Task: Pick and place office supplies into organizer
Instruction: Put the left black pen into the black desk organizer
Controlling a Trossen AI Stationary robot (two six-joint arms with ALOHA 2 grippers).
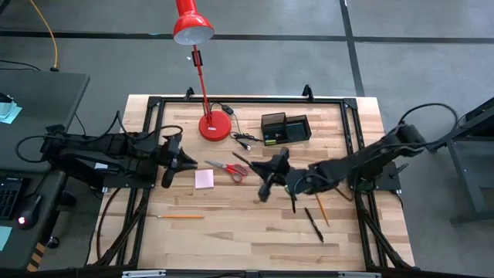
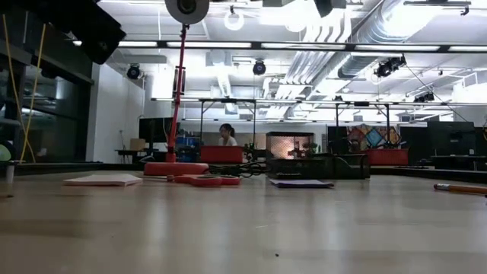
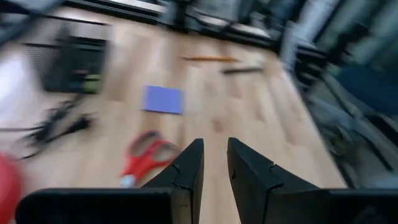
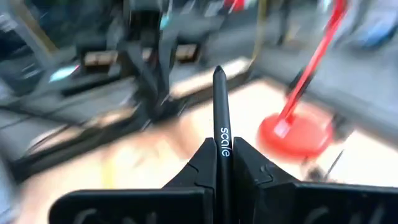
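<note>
Jaws of the left gripper [image 3: 214,165] stand parted by a narrow gap with nothing between them; jaws of the right gripper [image 4: 222,155] are clamped on a black pen [image 4: 219,106] that sticks out ahead of the fingers.

Surface: pale wood-plank table [image 1: 255,232] in a black frame, on a grey floor with dark lines. Landmark: lamp base [image 1: 215,126], round, red, near the table's far edge.

Left to right in the high view:
- orange pencil [image 1: 181,217], well toward the near edge, left of the base
- left gripper [image 1: 171,164], left of the base, over the table
- pink sticky-note pad [image 1: 204,179], nearer than the base, just below it
- red-handled scissors [image 1: 229,168], just right of the pad
- black cable [image 1: 241,139], right beside the base
- right gripper [image 1: 268,184], right of the scissors
- organizer [image 1: 285,128], right of the base, same far strip, black with compartments
- another pen [image 1: 313,225] and a pencil [image 1: 322,209], nearer and farther right

Room, low view only: bright hall with ceiling ducts [image 2: 380,30], work frames, a seated person [image 2: 227,135] far behind. Only the left gripper appears there.

Left wrist view shows a purple sticky-note pad [image 3: 163,99] flat on the wood beyond the scissors; in the high view the right arm covers that spot. Right wrist view alone shows the white lettering on the held pen.
</note>
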